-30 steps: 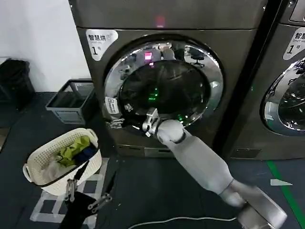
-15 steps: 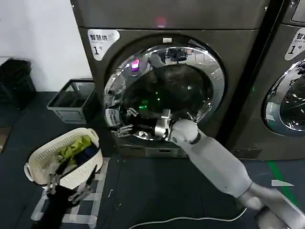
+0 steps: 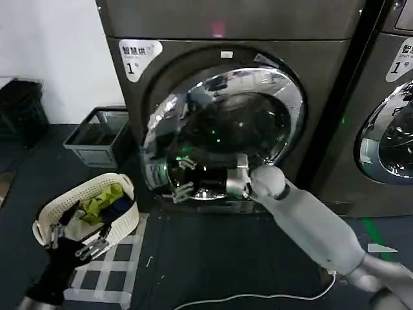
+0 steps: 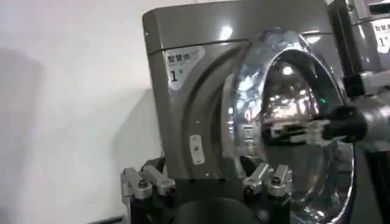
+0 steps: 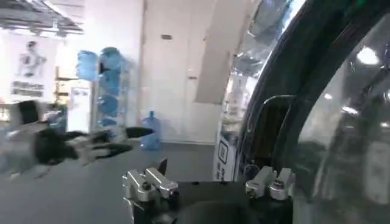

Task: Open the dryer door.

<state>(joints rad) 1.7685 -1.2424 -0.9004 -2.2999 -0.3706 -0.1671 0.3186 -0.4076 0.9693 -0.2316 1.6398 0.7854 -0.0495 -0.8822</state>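
Observation:
The dryer door (image 3: 227, 126), a chrome ring around dark glass, stands ajar on the grey dryer (image 3: 193, 26). Its left edge is swung out from the machine front and its right side stays at the hinge. My right gripper (image 3: 182, 179) is open at the door's lower left edge, and its reflection shows in the glass. In the right wrist view the right gripper (image 5: 207, 182) has the door's rim (image 5: 268, 122) beside one finger. From the left wrist view the door (image 4: 286, 109) angles away from the front panel. My left gripper (image 3: 77, 242) hangs open, low over the basket.
A white laundry basket (image 3: 48, 213) with clothes stands on the floor at the left. A grey crate (image 3: 97, 135) sits by the wall behind it. A second machine (image 3: 387, 129) stands at the right. A white cable (image 3: 245, 297) lies on the dark floor.
The door has swung further out from the dryer. My right gripper has moved right and down with the door's left edge. My left arm has moved to the left.

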